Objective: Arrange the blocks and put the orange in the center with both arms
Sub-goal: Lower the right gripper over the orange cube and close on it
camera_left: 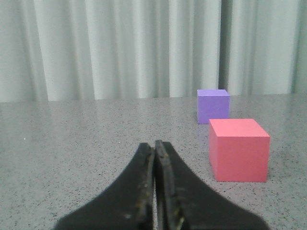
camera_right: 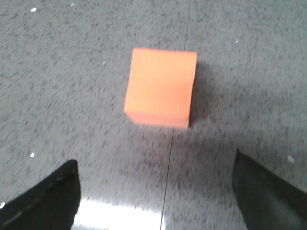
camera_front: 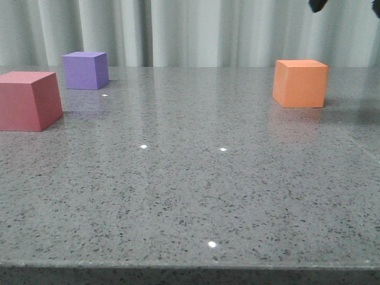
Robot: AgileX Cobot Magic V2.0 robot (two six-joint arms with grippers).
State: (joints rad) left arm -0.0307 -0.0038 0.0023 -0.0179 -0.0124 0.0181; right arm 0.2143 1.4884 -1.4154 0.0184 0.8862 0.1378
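Note:
The orange cube (camera_front: 300, 83) sits on the grey table at the back right; it also shows in the right wrist view (camera_right: 161, 87). The red/pink cube (camera_front: 28, 100) sits at the far left and the purple cube (camera_front: 86, 70) behind it; both show in the left wrist view, the red/pink one (camera_left: 238, 149) in front of the purple one (camera_left: 213, 106). My right gripper (camera_right: 156, 165) is open and empty, high above the orange cube; only a dark bit of it (camera_front: 317, 5) shows in the front view. My left gripper (camera_left: 155, 146) is shut and empty, well above the table, with the red/pink cube ahead of it and to its right.
The speckled grey table (camera_front: 196, 190) has a front edge near the bottom of the front view. A thin seam (camera_right: 169, 163) runs across the tabletop under the orange cube. Pale curtains (camera_front: 208, 29) hang behind the table.

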